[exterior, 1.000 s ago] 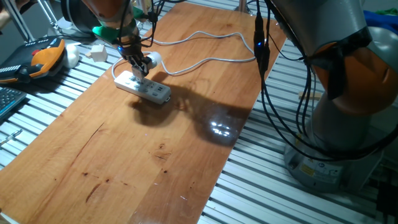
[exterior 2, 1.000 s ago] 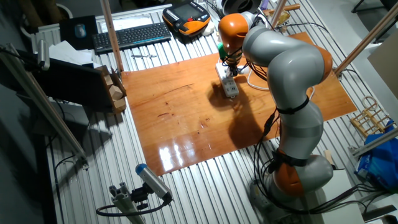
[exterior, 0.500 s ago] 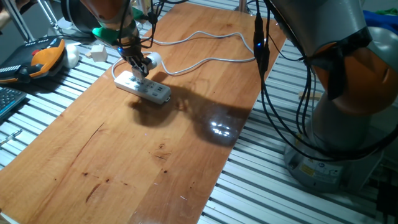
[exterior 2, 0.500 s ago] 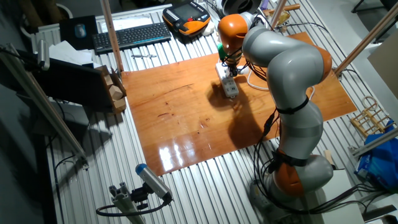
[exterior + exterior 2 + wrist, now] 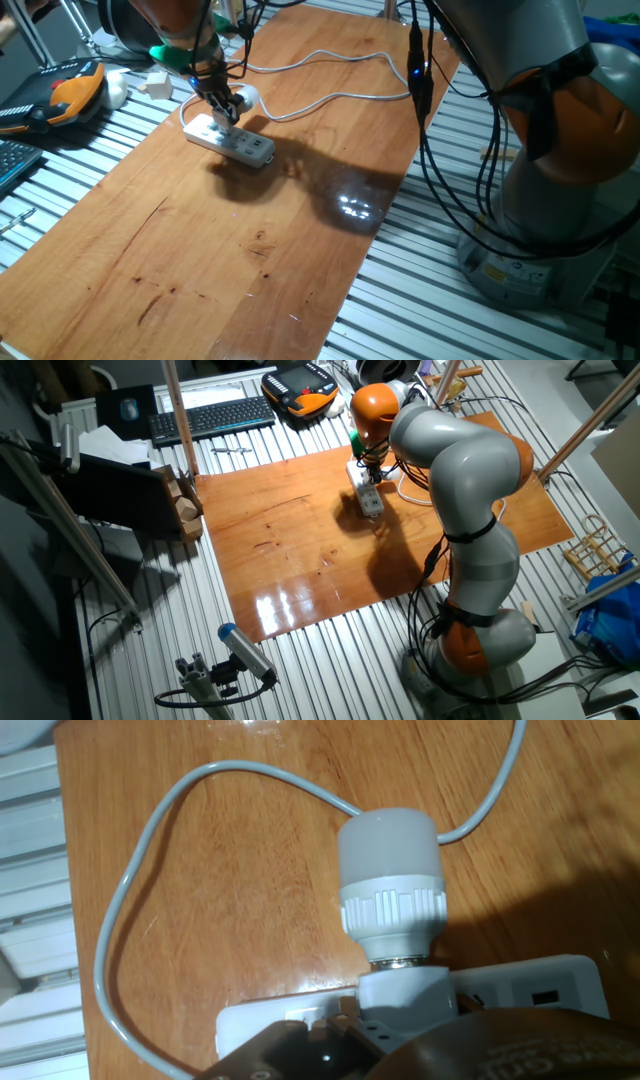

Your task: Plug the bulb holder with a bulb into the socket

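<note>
In one fixed view, the gripper (image 5: 226, 108) was seen directly above the middle part of the socket (image 5: 229, 139), clenched on the bulb holder with a bulb (image 5: 240, 98), whose bulb end was turned away from the strip toward the grey cable (image 5: 330, 97). In the other fixed view, the same stack was seen at the strip (image 5: 367, 490), too small for detail. In the hand view, the holder (image 5: 395, 910) was seen with its base meeting the strip (image 5: 520, 985), its long axis lying across the strip's length; full seating could not be judged.
</note>
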Available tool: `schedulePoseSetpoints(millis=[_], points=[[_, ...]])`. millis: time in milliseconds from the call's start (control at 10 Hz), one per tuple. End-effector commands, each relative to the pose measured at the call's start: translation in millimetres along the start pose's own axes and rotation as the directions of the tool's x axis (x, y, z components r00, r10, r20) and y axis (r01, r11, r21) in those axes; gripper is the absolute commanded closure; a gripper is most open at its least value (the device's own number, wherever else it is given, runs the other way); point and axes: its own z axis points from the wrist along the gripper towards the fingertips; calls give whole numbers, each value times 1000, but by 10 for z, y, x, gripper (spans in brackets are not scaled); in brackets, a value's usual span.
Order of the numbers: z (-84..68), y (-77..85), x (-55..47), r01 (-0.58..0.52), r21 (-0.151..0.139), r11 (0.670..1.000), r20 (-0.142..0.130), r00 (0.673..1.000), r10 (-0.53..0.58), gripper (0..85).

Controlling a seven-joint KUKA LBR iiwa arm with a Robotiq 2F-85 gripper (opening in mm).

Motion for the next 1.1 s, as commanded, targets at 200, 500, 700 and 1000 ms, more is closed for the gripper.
schedulePoseSetpoints(millis=[200, 500, 700, 1000], points=[[27, 1, 15, 0, -2, 1000, 5, 1000, 0, 850], [35, 2, 21, 0, 2, 1000, 4, 1000, 0, 850], [44, 5, 24, 3, 5, 1000, 6, 1000, -3, 850], [50, 6, 25, 16, 11, 1000, 7, 1000, -16, 850]])
